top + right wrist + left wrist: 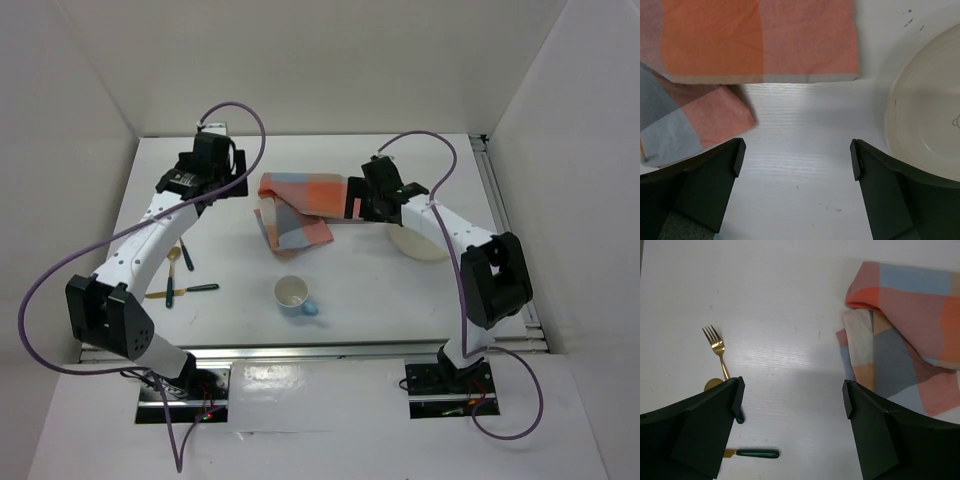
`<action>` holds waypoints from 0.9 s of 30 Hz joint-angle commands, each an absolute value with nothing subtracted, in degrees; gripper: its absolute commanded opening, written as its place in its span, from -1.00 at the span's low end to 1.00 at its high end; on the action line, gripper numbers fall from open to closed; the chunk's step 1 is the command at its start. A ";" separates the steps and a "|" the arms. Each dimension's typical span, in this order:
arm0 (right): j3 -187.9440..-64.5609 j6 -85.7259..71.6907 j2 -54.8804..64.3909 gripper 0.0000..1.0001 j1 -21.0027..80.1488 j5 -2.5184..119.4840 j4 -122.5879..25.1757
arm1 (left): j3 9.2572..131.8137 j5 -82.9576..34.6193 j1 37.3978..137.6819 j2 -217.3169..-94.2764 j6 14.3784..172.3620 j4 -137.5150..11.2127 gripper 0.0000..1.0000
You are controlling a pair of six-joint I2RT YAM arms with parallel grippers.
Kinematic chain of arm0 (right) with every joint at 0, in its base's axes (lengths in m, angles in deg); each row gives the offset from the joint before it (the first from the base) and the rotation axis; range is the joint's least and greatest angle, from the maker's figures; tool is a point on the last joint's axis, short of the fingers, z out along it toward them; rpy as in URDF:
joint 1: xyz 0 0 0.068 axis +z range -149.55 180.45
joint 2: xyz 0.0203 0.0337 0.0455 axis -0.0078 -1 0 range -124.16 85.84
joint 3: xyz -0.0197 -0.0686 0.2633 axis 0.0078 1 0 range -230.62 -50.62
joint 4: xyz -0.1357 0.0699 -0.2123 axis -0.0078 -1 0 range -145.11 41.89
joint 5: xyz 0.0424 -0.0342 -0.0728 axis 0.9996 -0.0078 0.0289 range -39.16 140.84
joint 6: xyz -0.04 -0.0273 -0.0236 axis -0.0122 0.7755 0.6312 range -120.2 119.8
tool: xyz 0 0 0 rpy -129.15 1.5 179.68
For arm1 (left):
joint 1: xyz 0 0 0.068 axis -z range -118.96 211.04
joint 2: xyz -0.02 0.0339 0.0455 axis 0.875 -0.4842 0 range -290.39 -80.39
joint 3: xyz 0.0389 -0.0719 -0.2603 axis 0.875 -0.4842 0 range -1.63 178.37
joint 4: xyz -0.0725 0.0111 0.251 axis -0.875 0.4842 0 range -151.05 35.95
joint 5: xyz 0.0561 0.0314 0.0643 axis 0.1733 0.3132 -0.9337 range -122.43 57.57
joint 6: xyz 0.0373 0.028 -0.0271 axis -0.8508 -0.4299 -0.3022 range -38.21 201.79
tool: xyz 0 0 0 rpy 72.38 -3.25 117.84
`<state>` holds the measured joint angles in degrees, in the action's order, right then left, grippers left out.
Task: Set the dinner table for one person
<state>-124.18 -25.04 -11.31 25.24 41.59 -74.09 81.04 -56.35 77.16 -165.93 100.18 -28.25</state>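
The white dinner table [380, 290] carries a crumpled orange-grey-blue checked cloth mat [295, 212] at its middle back. A cream plate [425, 248] lies right of the mat, partly under my right arm. A white-and-blue cup [292, 295] stands near the front middle. A gold fork [716, 346], a spoon [174, 256] and a knife with a dark green handle [757, 453] lie at the left. My left gripper [220, 180] is open and empty above bare table, left of the mat [905, 330]. My right gripper [368, 202] is open and empty between the mat [760, 40] and the plate [930, 120].
Aluminium rails [500, 215] run along the table's right and front edges. White walls enclose the table at the back and sides. The purple cables [240, 110] loop above both arms.
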 commanded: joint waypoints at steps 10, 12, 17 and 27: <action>-113.75 -24.29 -3.58 1.00 26.81 50.55 -58.63 | 81.43 -54.93 77.04 -167.93 102.87 -24.66 1.00; -106.74 -24.29 0.12 1.00 26.81 58.63 -50.62 | 81.42 -55.46 77.04 -168.63 103.41 -23.44 1.00; -106.78 -22.53 -5.21 1.00 27.42 63.15 -51.27 | 82.12 -47.48 77.04 -169.86 105.34 -23.43 0.98; -113.10 -21.38 -17.25 0.73 28.48 61.74 -47.07 | 92.49 -30.68 77.04 -184.86 106.40 -23.43 0.69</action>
<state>-109.53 -22.68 -15.24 28.08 62.24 -52.23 88.67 -37.12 77.09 -180.79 105.43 -23.25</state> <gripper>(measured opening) 0.869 0.832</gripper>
